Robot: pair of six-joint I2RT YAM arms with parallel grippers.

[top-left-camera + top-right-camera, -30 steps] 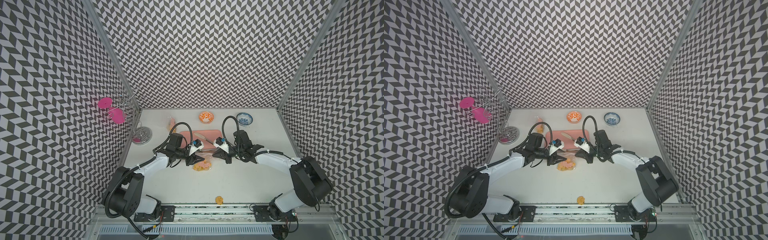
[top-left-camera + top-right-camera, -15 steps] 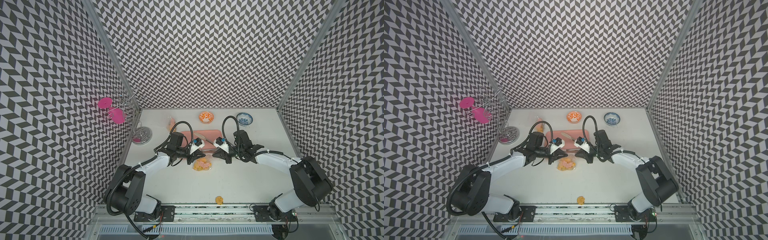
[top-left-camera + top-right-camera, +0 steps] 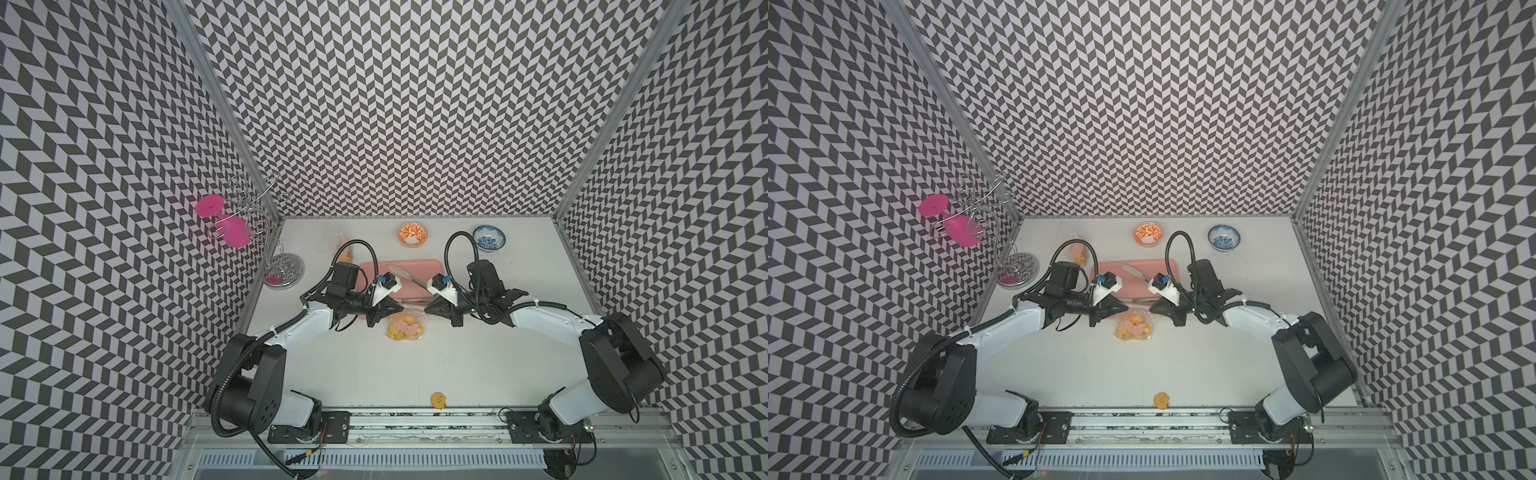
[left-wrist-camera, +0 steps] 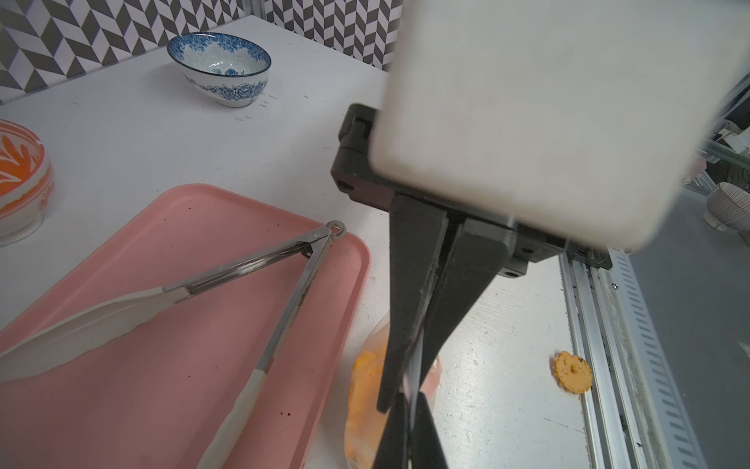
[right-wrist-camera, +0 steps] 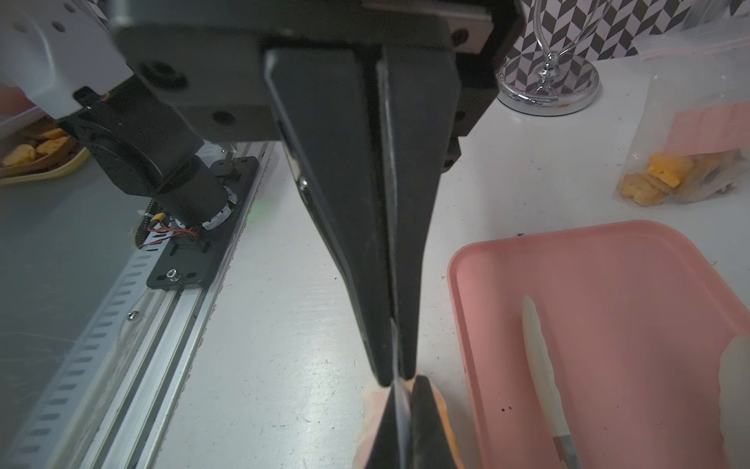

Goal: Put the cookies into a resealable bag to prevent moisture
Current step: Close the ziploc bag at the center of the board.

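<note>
A clear resealable bag (image 3: 405,329) (image 3: 1133,331) holding several yellow-orange cookies lies on the white table just in front of the pink tray. My left gripper (image 3: 400,310) (image 4: 409,387) is shut on the bag's top edge from the left. My right gripper (image 3: 427,311) (image 5: 395,379) is shut on the same edge from the right, a short gap from the left. In both wrist views thin film shows between the closed fingers, with the bag (image 4: 365,390) (image 5: 442,410) under them. One loose round cookie (image 3: 438,400) (image 3: 1161,400) (image 4: 572,371) lies at the table's front edge.
The pink tray (image 3: 424,268) (image 5: 629,304) carries tongs (image 3: 405,276) (image 4: 251,268). Behind it stand an orange bowl (image 3: 412,234) and a blue bowl (image 3: 489,238). A second bag of cookies (image 3: 345,249) (image 5: 690,154) lies back left, near a wire rack (image 3: 284,270) with pink glasses.
My left gripper's jaws have closed on the bag's top edge. The right gripper has kept its grip, and the bag has barely moved.
</note>
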